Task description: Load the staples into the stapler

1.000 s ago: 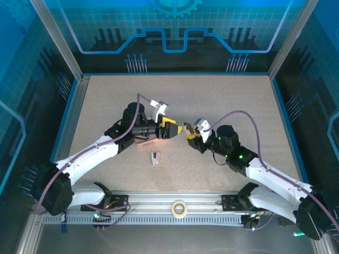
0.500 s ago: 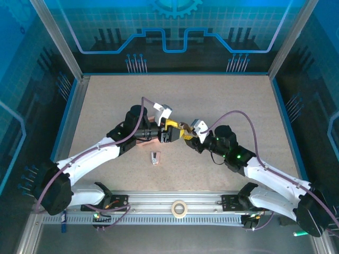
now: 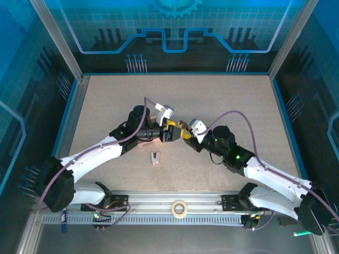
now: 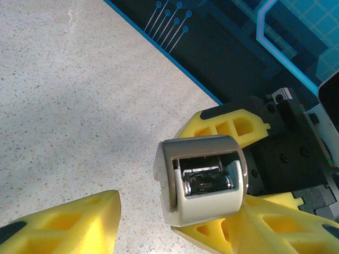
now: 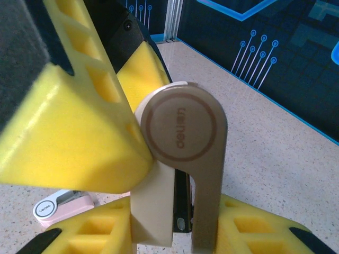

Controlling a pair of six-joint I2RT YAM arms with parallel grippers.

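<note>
1. Stapler (image 5: 183, 132) sits mid-scene above the counter (image 3: 222, 95), right where the two arms meet, its round beige head facing the right wrist camera.
2. Right gripper (image 5: 172, 214) has it, jaws clamped on the stapler's lower body from both sides.
3. Left gripper (image 3: 172, 131) comes in from the left with its jaws parted around the stapler's end. One yellow finger touches the round head, and the other stands clear with bare counter in the gap.
4. Metal glints inside the stapler's end in the left wrist view.
5. Small pink-and-white stapler (image 3: 154, 157) lies flat on the counter, near and left of both grippers, contents too small to tell.
</note>
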